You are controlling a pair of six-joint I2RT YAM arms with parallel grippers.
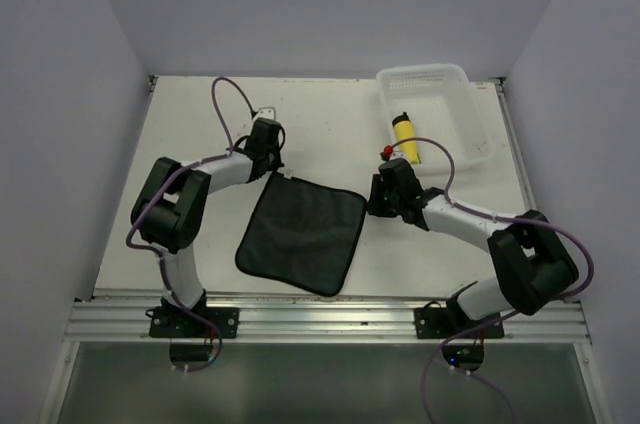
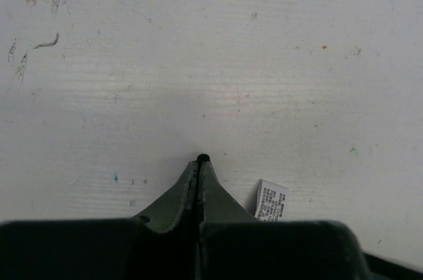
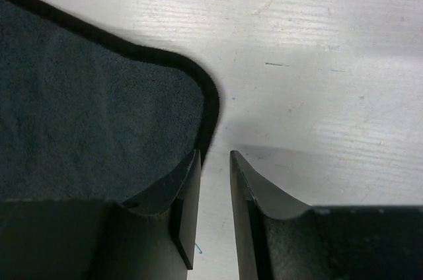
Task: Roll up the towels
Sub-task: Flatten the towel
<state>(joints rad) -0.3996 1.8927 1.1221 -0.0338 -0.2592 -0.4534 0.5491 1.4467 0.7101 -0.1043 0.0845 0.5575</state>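
Left arm [image 1: 175, 209] reaches forward over the left half of the white tabletop [image 1: 190, 134]. Left tool [image 1: 270, 170] sits low at the far left corner of the dark towel [image 1: 300, 234]. In the left wrist view the left tool [image 2: 201, 161] is clenched, fingers [image 2: 178, 194] pressed flat together with no gap. A small black bit shows at the very tips; cannot tell whether it is the towel's edging. A white printed label [image 2: 271, 201] lies on the tabletop just right of the fingers. The dark towel is spread flat and unrolled mid-tabletop, between the two arms, set askew with one corner pointing at the near edge. It is charcoal grey with black edging. Right tool [image 1: 372, 206] is at the towel's far right corner. In the right wrist view the right tool [image 3: 215, 154] is released, a narrow gap between the jaws with bare tabletop showing through and nothing held. Its left finger lies over the rounded corner of the dark towel [image 3: 86, 108]; its right finger is over bare tabletop. The yellow towel [image 1: 405, 134], rolled up, lies inside the white perforated basket [image 1: 472, 114] at the far right corner of the tabletop.
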